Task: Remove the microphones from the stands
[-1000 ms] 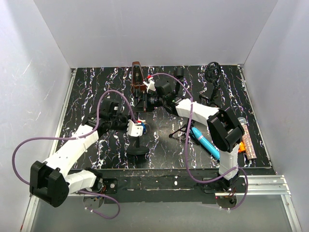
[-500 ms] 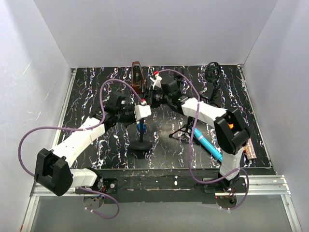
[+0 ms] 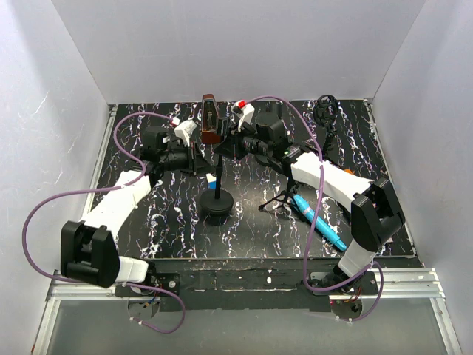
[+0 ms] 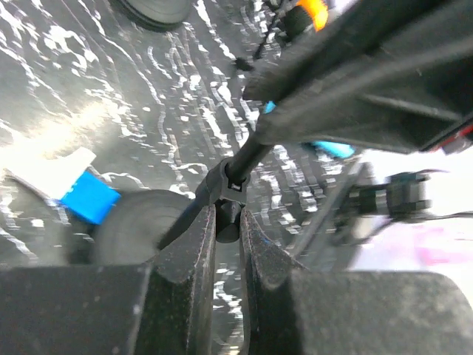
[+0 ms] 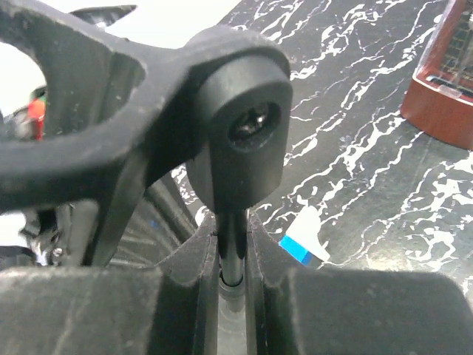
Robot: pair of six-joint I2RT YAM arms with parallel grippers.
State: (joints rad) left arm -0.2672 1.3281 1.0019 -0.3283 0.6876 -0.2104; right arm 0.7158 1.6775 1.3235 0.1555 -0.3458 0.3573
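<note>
Top view only: stand (image 3: 218, 203) upright mid-tabletop (image 3: 170, 229), pole top between both arms; blue-white tag (image 3: 211, 180) beside round base. Left wrist view: left end effector (image 4: 228, 222) clenched on thin pole at joint. Right wrist view: right end effector (image 5: 233, 248) clenched on pole just under black pivot knob (image 5: 240, 133). Cannot tell microphone apart from black parts at pole top. Versus second ago: left arm up from base level, now clenched; stand base farther from near edge.

L end effector (image 4: 228, 222) & R end effector (image 5: 231, 251) crowd stand pole (image 3: 219, 185); metronome (image 3: 211, 122) just behind; tripod (image 3: 281, 198) near R. Table (image 3: 177, 233) front-L open.
</note>
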